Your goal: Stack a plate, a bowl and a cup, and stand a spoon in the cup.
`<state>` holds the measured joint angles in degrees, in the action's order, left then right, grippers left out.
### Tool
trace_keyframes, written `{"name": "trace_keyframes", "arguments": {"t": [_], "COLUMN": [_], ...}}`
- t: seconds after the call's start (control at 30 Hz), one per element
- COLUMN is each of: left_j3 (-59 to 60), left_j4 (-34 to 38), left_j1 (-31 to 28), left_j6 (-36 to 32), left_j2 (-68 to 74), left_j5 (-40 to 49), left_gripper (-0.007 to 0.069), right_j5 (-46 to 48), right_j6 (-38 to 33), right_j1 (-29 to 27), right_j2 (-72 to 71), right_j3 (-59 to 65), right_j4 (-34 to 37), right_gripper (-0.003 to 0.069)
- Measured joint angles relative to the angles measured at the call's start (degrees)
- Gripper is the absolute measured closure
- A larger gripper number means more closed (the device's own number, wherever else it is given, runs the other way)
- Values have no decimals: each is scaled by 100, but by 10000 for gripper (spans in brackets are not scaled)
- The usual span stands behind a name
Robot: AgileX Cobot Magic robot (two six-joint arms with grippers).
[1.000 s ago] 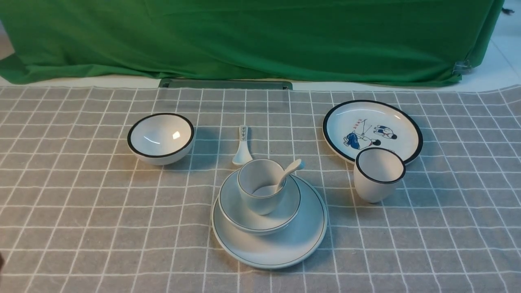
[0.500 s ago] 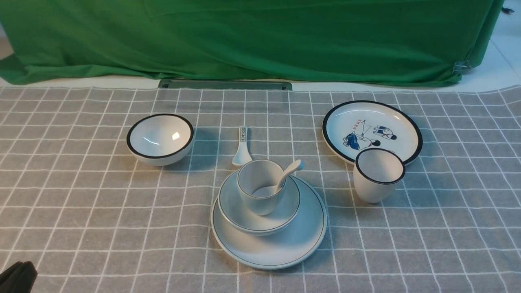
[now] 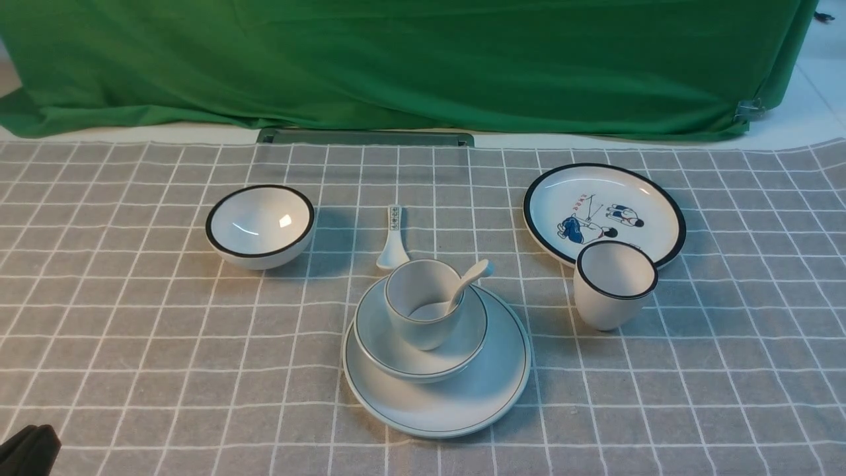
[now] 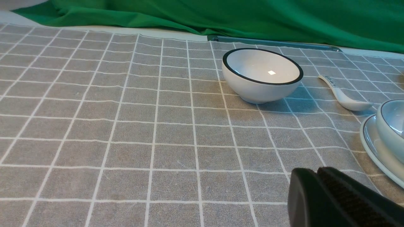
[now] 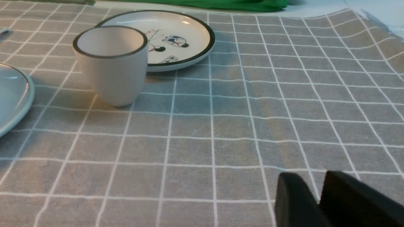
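The plate (image 3: pixel 456 403) lies at the middle of the cloth with the bowl (image 3: pixel 396 350) on it. The cup (image 3: pixel 416 324) stands in the bowl, and the spoon (image 3: pixel 470 276) leans in the cup with its handle up to the right. In the left wrist view my left gripper (image 4: pixel 317 170) is shut and empty, low over the cloth to the left of the plate (image 4: pixel 377 151) and bowl (image 4: pixel 391 121). My right gripper (image 5: pixel 311 175) hangs low on the plate's (image 5: pixel 15 94) right, open a little, with nothing between its fingers.
A black-rimmed bowl (image 3: pixel 260 225) sits at the back left, with a small patterned spoon (image 3: pixel 392 238) behind the stack. A cartoon plate (image 3: pixel 604 211) and a black-rimmed cup (image 3: pixel 615 284) stand at the right. Green cloth hangs behind.
A dark part of my left arm has come into the front view's lower left corner and stayed there. The stacked dishes and the spoon have not moved.
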<state>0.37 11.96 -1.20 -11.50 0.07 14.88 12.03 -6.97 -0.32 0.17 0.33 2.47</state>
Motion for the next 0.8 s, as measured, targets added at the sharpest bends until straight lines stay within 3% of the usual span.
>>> {"name": "trace_keyframes", "arguments": {"t": [0.8], "left_j3": [0], "left_j4": [4], "left_j1": [0], "left_j6": [-17], "left_j2": [0], "left_j5": [0], "left_gripper": [612], "right_j5": [0], "right_j6": [0], "right_j1": [0], "right_j2": [0], "right_j3": [0], "right_j4": [0], "right_gripper": [421]}}
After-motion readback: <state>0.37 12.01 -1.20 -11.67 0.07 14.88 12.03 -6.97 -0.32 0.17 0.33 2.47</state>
